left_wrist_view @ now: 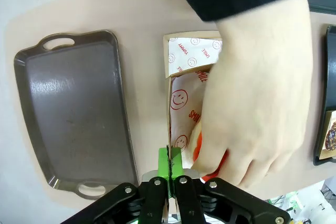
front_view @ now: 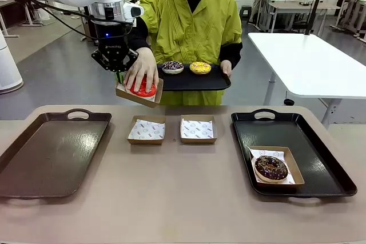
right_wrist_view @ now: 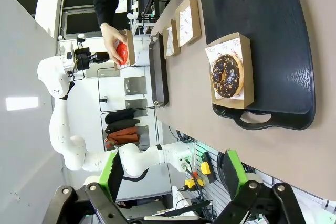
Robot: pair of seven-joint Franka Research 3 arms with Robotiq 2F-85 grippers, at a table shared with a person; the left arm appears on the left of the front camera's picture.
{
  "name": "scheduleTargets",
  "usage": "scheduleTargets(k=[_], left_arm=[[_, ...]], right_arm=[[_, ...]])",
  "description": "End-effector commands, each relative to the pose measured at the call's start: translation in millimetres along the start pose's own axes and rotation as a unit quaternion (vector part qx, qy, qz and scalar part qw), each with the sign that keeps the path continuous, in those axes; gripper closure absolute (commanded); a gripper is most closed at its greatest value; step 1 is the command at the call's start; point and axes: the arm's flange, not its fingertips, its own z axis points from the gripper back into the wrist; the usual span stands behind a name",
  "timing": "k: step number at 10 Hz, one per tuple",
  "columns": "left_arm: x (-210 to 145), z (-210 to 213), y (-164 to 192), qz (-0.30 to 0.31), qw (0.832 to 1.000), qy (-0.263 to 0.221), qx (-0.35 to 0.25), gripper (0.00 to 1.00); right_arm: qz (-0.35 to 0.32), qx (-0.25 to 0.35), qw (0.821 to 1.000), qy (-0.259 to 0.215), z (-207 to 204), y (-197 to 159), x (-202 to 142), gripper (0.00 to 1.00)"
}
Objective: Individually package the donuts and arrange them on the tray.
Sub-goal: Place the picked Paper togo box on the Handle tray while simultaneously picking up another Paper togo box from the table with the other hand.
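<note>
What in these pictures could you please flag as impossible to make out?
- Red donut: front and left wrist views, mostly covered by the person's hand; whether it sits flat in the raised box is unclear.
- Chocolate donut: left wrist view, cut off by the right edge.
- Print on the paper liners: front view, too small to read.

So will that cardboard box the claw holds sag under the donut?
Likely tips: the left claw pinches the box by one rim, and it hangs slanted. Thin card may flex as the hand sets the red donut in.
</note>
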Motion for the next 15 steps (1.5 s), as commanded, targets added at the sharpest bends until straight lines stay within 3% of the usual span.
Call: scheduleTargets(k=[1,14,15], left_arm=[[-3.2,1.6,1.3,0.009,1.000,-0.004,0.004,1.00],[-0.1,0.0,-0.1,0.000,1.000,0.000,0.000,0.99],[-4.1,1.4,21.1,-0.031,0.999,0.008,-0.010,0.99]], right_arm=[[0.001,0.003,1.000,0.003,0.8,-1.5,-1.4,0.00],[0.000,0.000,1.000,0.000,0.0,0.0,0.0,0.00],[0.009,-0.039,0.999,0.003,-21.8,16.3,9.8,0.00]])
